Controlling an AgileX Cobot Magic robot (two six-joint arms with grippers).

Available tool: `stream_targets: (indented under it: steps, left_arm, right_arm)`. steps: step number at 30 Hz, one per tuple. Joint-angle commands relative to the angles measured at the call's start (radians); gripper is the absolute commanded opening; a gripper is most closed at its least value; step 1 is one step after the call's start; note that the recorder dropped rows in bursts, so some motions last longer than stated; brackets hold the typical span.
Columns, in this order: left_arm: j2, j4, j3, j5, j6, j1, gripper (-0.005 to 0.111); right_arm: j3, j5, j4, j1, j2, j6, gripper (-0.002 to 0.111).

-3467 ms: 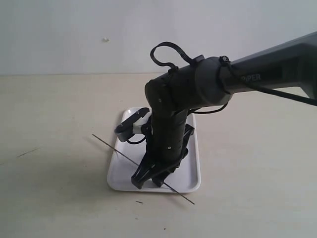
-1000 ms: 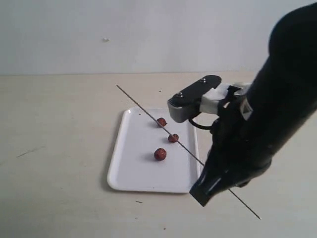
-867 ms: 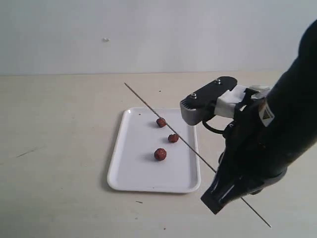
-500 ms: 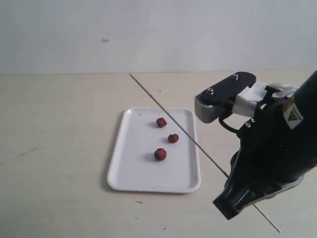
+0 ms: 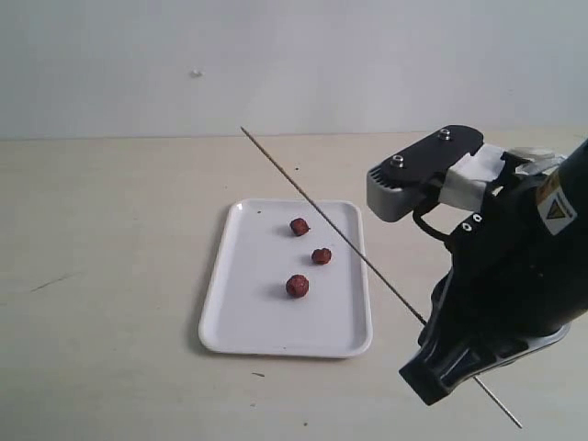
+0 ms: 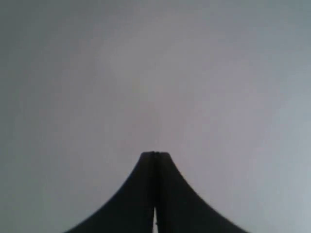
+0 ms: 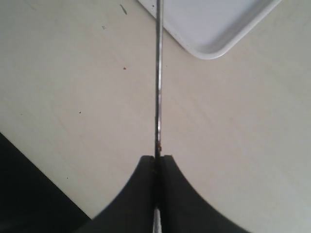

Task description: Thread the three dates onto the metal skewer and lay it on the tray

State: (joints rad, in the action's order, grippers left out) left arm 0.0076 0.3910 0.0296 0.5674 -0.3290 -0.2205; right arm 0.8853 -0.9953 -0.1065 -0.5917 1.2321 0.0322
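A pale beige bench (image 5: 110,276) runs back to a plain grey-white wall (image 5: 276,55). A white rectangular tray (image 5: 243,322) lies flat near the middle of the bench. Three dates (image 5: 322,255) sit loose on its right half in a slanting row, apart from one another. On the right, the black right claw (image 5: 441,377) is clenched on the metal skewer (image 5: 340,237), gripping it near its lower end. The thin rod slants up and away to the left, crossing the tray's right side just beside the dates, with nothing threaded on it. In the right wrist view the right claw (image 7: 156,162) pinches the skewer (image 7: 158,87), which points towards a tray corner (image 7: 214,29). The left claw (image 6: 154,155) is pressed closed and empty against a blank grey background.
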Motion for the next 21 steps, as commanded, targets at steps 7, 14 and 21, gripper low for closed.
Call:
stream_targets:
  steps: [7, 14, 21]
  left_arm:
    - [-0.003, 0.098, 0.008, -0.001, 0.026, 0.002, 0.000]
    - [0.021, 0.060, 0.008, -0.043, -0.290, 0.002, 0.000]
    - [0.198, 0.030, 0.017, -0.085, -0.308, 0.002, 0.000]
  right_arm:
    - [-0.002, 0.016, -0.001, -0.001, -0.010, 0.008, 0.000]
    - [-0.002, 0.023, -0.001, -0.001, -0.010, 0.019, 0.000]
    - [-0.002, 0.014, -0.012, -0.001, -0.010, 0.019, 0.000]
